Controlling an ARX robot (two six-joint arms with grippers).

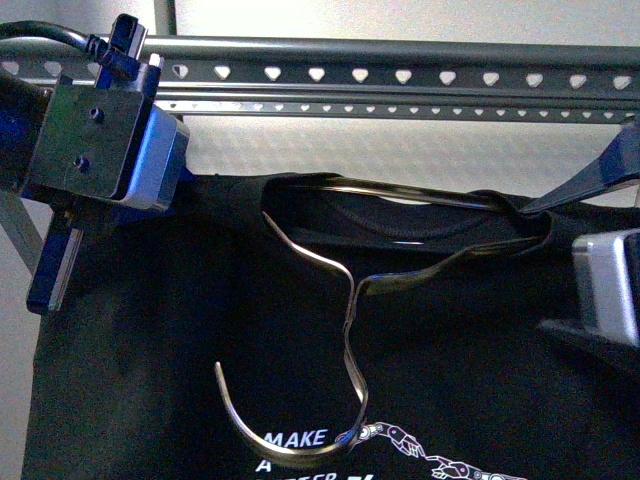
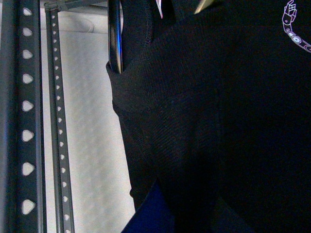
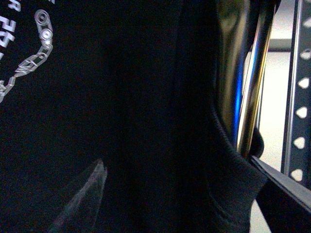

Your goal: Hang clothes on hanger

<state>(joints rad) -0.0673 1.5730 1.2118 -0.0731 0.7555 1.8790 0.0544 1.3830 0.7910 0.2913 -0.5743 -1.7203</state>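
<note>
The clothes (image 1: pixel 170 330), a black T-shirt with a white print (image 1: pixel 300 440), hang spread between my grippers just below a grey rack rail with heart-shaped holes. A brass-coloured wire coat hanger (image 1: pixel 345 300) sits in the collar with its hook hanging down over the chest. My left gripper (image 1: pixel 185 185) is shut on the shirt's left shoulder. My right gripper (image 1: pixel 560 215) is open around the right shoulder. The left wrist view shows black fabric (image 2: pixel 204 121) and the rack rail (image 2: pixel 26 121). The right wrist view shows fabric (image 3: pixel 146 121), the wire hanger (image 3: pixel 255 87) and the rail (image 3: pixel 301 97).
A second thinner rail with small holes (image 1: pixel 400 108) runs just under the top rail. A pale wall (image 1: pixel 400 150) lies behind the rack. A rack leg (image 1: pixel 15 235) slants down at the far left.
</note>
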